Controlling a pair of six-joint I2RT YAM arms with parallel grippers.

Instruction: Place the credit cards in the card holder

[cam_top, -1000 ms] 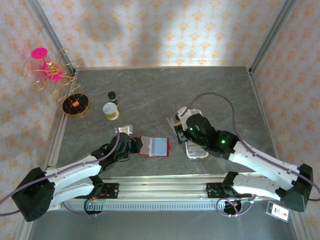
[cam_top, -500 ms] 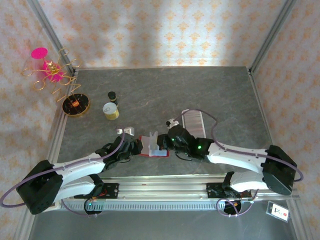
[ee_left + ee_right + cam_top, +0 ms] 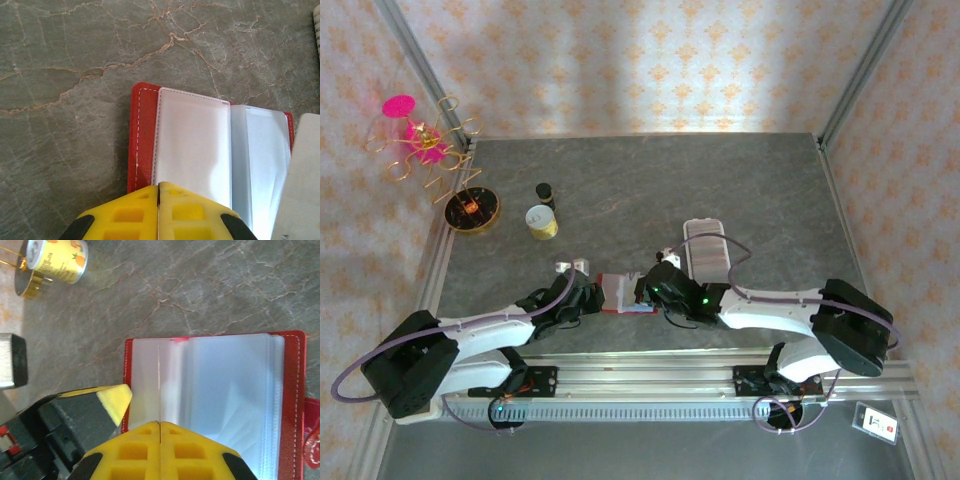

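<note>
The card holder [image 3: 618,296] [image 3: 143,135] [image 3: 292,390] lies open on the table, red cover down and clear sleeves up. My right gripper [image 3: 648,290] [image 3: 160,423] hangs over its middle, shut on a credit card [image 3: 159,382] that stands edge-on above the left sleeve. That same card [image 3: 302,185] is a pale slab at the right edge of the left wrist view. My left gripper [image 3: 590,300] [image 3: 159,186] is shut. Its tips rest on the holder's edge, where the red cover meets the first sleeve. One of its fingertips [image 3: 116,399] shows beside the card.
A white ribbed tray [image 3: 706,245] lies just behind and to the right of the right gripper. A small printed tin [image 3: 541,221] [image 3: 57,257], a dark bottle [image 3: 546,192] and a gold wire stand [image 3: 470,208] are at the back left.
The right arm swung left from the white tray to the open card holder, carrying the card, and lowered over it. The left gripper stayed at the holder's left edge.
</note>
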